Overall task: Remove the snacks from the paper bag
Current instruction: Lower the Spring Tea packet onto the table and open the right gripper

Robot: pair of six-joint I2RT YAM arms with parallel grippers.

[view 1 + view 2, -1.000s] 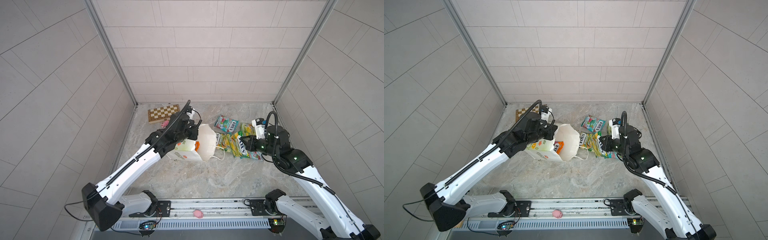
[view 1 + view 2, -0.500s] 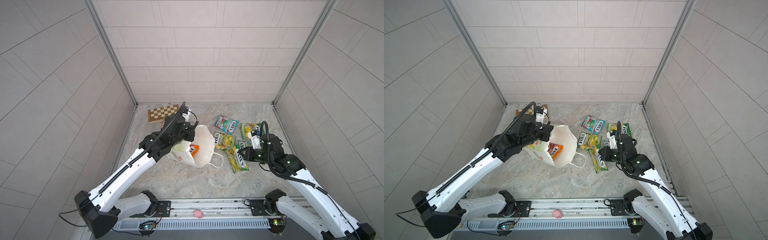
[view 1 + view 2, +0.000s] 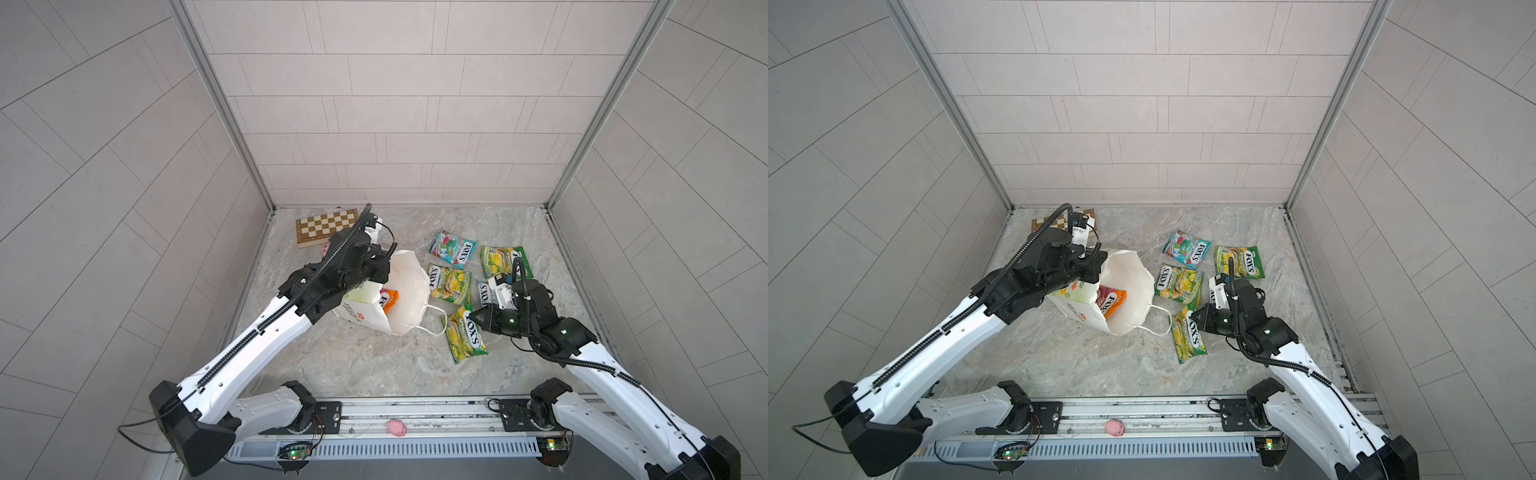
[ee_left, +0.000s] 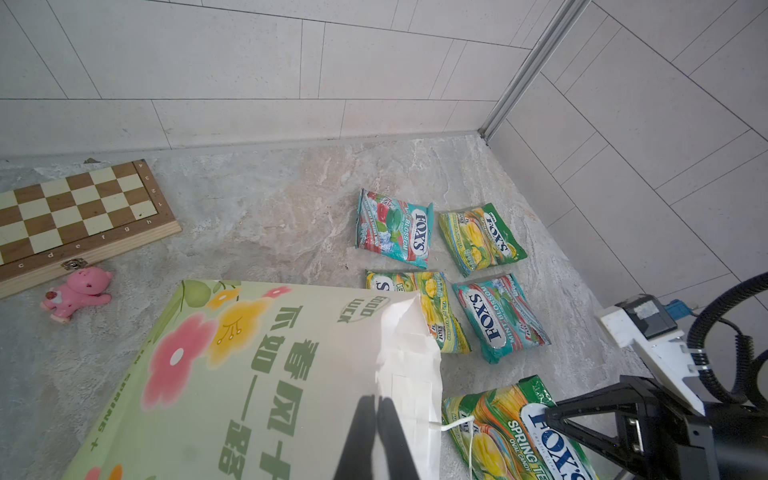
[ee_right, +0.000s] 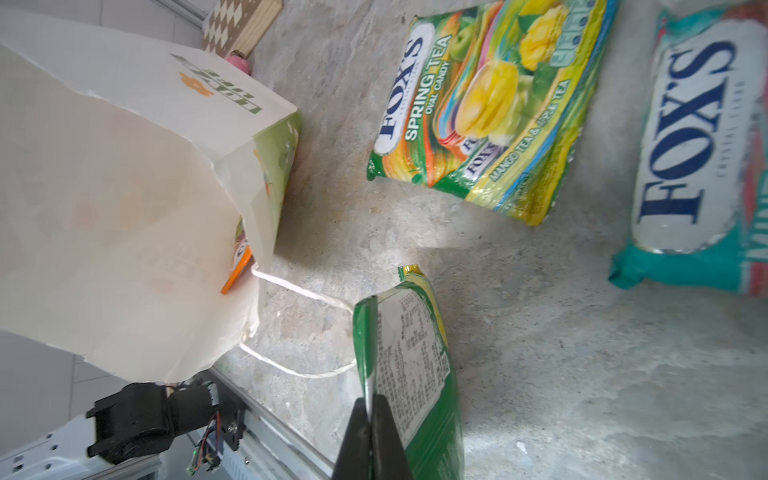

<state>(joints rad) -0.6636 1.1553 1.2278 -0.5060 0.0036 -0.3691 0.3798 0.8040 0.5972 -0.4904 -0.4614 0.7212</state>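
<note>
The left gripper [image 4: 377,405] is seen in the left wrist view with its fingers pressed together on the upper rim of the white paper carrier bag [image 4: 249,374]. The bag lies tilted on its side on the grey marbled table [image 3: 374,365], with its mouth turned toward the loose packets. The right gripper [image 5: 370,405] is pinched on the edge of the held yellow-green FOX'S packet [image 5: 409,365], near the bag's white cord handle [image 5: 299,290]. Whether that packet is clear of the table cannot be told.

Its printed back label is shown only in the right wrist view, while its front is shown in both top views. The flat orange packet [image 3: 1113,301] is seen inside the bag in both top views, and only as a corner in the right wrist view. The near teal-and-red packet [image 4: 500,318] is shown whole in the left wrist view but is half hidden by the right arm in both top views.

Six packets are counted:
- **Yellow-green:** three, namely the held one, the far yellow-green packet [image 3: 503,262] and the middle yellow-green packet [image 3: 449,283].
- **Teal-and-red:** two, including the far teal-and-red packet [image 3: 453,249].
- **Orange:** one.

Five of the six lie outside the bag. One brown-and-cream chessboard [image 3: 326,226] is counted. A pink toy pig [image 4: 77,293] lies beside it, and a second pink toy pig [image 3: 396,428] lies on the base rail [image 3: 436,409].
</note>
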